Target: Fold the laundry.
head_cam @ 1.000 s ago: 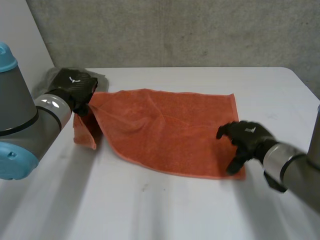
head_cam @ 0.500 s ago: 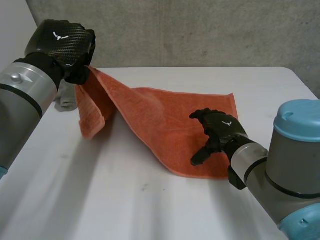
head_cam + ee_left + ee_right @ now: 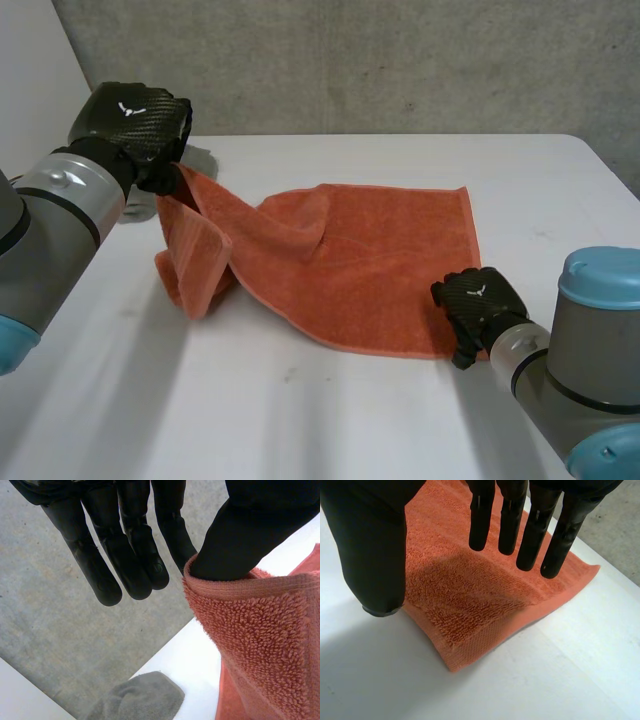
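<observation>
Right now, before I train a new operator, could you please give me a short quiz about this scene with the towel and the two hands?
1. True or false: the right hand grips the towel.
2. Which hand holds a towel corner up off the table? A) left hand B) right hand C) both
3. What lies on the table beyond the left hand?

Key:
1. False. Its fingers are straight, over the towel's near corner.
2. A.
3. A grey cloth.

One orange towel [image 3: 370, 250]; one grey cloth [image 3: 135, 697] (bunched).
</observation>
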Controlling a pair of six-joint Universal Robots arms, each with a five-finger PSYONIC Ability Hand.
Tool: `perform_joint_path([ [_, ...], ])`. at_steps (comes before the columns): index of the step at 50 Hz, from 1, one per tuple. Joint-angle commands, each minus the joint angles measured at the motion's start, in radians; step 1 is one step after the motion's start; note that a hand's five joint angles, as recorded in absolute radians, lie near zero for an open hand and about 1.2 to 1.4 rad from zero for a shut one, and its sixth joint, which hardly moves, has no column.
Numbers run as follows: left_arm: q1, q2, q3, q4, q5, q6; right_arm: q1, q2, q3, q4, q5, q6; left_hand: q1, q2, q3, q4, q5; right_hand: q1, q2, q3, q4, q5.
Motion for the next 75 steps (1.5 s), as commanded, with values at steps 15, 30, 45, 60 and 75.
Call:
perform_joint_path([
  [15,0.002,-0.015,-0.002,0.008,0.001,-0.001,-0.022,0.088,-0.027,-0.036,-0.009,-0.015,0.253,0.201,0.204,0.198,0.245,0.301,0.229,0.227,0.227,0.243],
  [30,0.004,-0.018,-0.007,0.012,0.001,-0.001,-0.030,0.141,-0.090,-0.051,-0.008,-0.049,0.253,0.201,0.204,0.198,0.245,0.387,0.315,0.313,0.312,0.328],
  [45,0.004,-0.018,-0.007,0.012,0.001,-0.001,-0.033,0.185,-0.187,-0.039,-0.006,-0.053,0.253,0.201,0.204,0.198,0.245,0.433,0.362,0.360,0.359,0.375],
  [60,0.050,-0.026,-0.044,0.011,0.006,0.009,-0.093,0.052,-0.254,0.050,0.002,-0.109,0.253,0.201,0.204,0.198,0.245,0.973,0.901,0.899,0.899,0.914],
  [75,0.102,-0.021,-0.189,-0.063,0.011,0.050,-0.268,-0.274,-0.524,0.717,-0.004,-0.351,0.253,0.201,0.204,0.198,0.245,0.973,0.901,0.899,0.899,0.914],
])
